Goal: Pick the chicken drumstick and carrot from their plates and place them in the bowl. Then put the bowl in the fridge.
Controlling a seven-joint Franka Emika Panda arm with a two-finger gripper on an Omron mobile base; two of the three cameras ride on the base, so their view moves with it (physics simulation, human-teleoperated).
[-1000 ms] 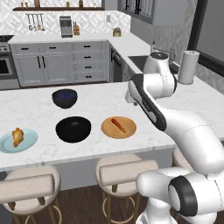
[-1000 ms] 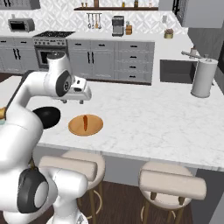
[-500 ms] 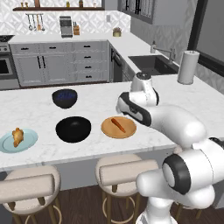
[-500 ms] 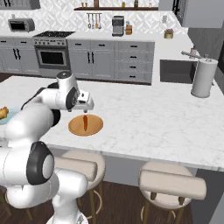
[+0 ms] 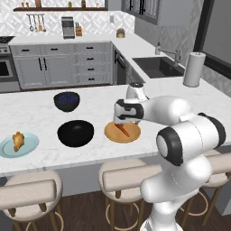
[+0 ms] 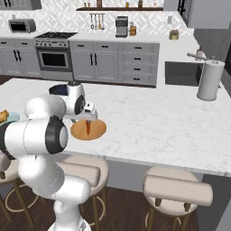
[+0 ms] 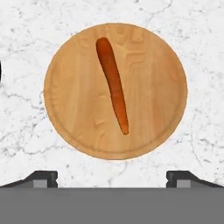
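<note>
Along the near edge of the white marble table (image 5: 40,113) stand padded beige bar stools (image 5: 128,173) on thin metal legs. Just past them, a round tan wooden plate (image 7: 115,89) lies flat on the marble, and a short tapered orange carrot (image 7: 113,83) rests on it, slightly off its middle, with its thin end toward the camera on the hand. The robot's dark two-finger hand (image 5: 121,121) hangs directly over this plate, its fingertips (image 7: 41,178) spread wide apart with nothing between them, clear of both carrot and plate.

To the robot's left of the wooden plate, close beside it but not touching, sits a glossy black round bowl (image 5: 76,133), wide and shallow. Further left, near the table's edge, a pale light-blue round plate (image 5: 19,145) carries a small golden-brown lumpy chicken drumstick (image 5: 18,140).

Behind the black bowl, toward the far side of the table, stands a second dark bowl with a blue speckled inside (image 5: 66,100). Off to the robot's right, well apart from the plates, a white paper-towel roll on a stand (image 5: 193,69) is upright near a dark sink (image 5: 159,66). Beyond the table run grey kitchen cabinets (image 5: 63,65) with black handles.
</note>
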